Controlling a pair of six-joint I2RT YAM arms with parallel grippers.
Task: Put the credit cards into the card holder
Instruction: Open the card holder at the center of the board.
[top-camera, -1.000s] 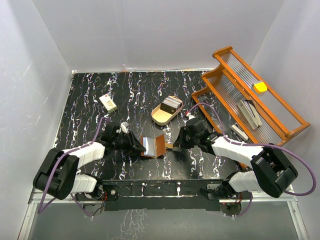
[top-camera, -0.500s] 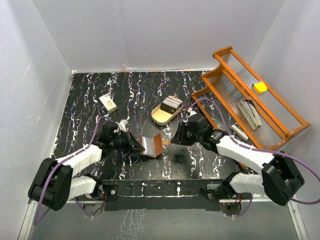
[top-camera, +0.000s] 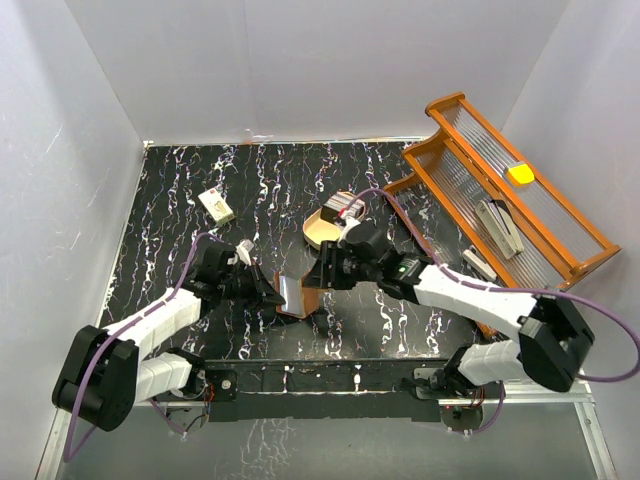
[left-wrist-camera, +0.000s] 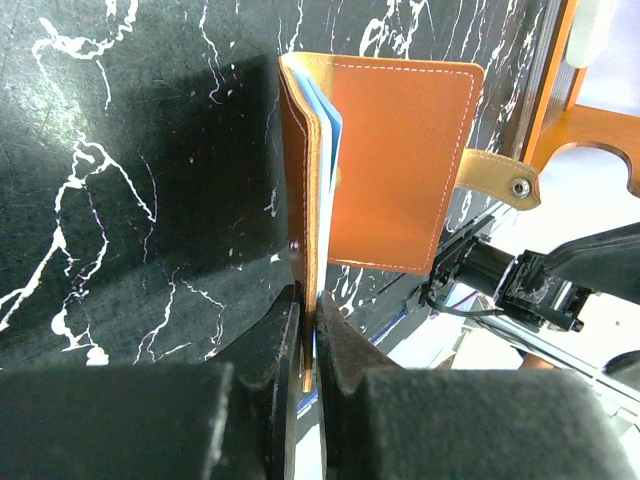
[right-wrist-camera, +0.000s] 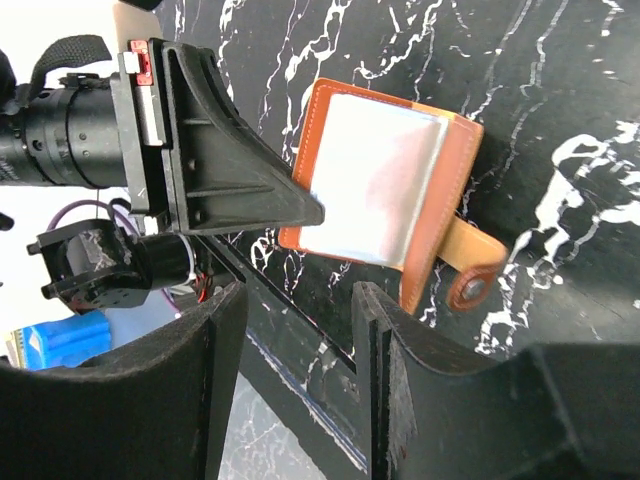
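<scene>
While the left gripper (left-wrist-camera: 308, 335) pinches the near edge of one flap, its jaws pressed together on the leather, I have the card holder (left-wrist-camera: 400, 165) propped open near the front middle of the table (top-camera: 170, 250), between the two arms. The right gripper (right-wrist-camera: 298, 300) hovers just beside it, jaws apart and carrying nothing. The credit cards (top-camera: 345, 207) sit in the beige tray (top-camera: 315, 235) beyond the right wrist, apart from the holder. I can see no card in a pocket.

I read the grip as a brace. One arm pins the holder so that its pockets face the other arm, which is free to fetch a card or to push the loose flap wider.

The holder is spread in an L. The held flap runs straight out from the left fingers, its long edge in line with them and pointing toward the right arm. The loose flap turns off at the fold on the far end, and the snap strap (left-wrist-camera: 497, 180) sticks out from its free edge. The pale grey-blue lining (right-wrist-camera: 370, 185) faces the right wrist camera, so the pocket side looks toward the open gripper. I cannot tell whether the lower edge rests on the table or hangs just above it.
</scene>
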